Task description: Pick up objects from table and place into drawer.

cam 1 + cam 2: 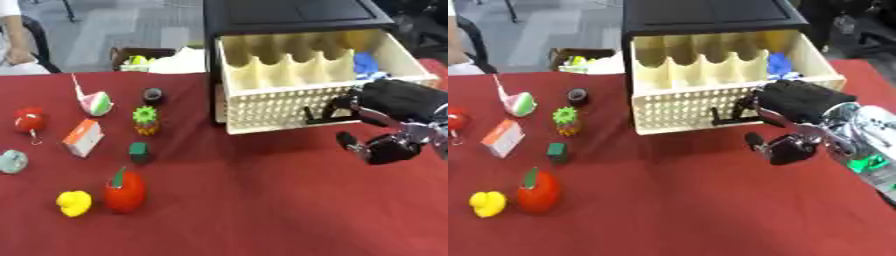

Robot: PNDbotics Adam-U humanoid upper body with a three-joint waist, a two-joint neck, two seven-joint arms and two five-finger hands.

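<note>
A cream drawer (pixel 289 102) with a perforated front stands pulled out of a black cabinet (pixel 289 17). A blue thing (pixel 366 64) lies in its right end. My right hand (pixel 798 107) is at the drawer front, fingers curled at the black handle (pixel 726 118), thumb hanging below. On the red table (pixel 262 210) to the left lie a red tomato (pixel 124 192), yellow duck (pixel 74 202), green cube (pixel 138 151), toy pineapple (pixel 145 120), black round piece (pixel 153 95), watermelon slice (pixel 94 102), orange-white carton (pixel 83 137), red toy (pixel 29 120) and grey-blue piece (pixel 12 161). The left hand is out of sight.
Behind the table's far edge stands a brown box (pixel 140 56) with small things in it, and a white heap (pixel 182 61) lies beside it. A person sits at the far left, touching nothing. Bare red cloth stretches between the toys and my right arm.
</note>
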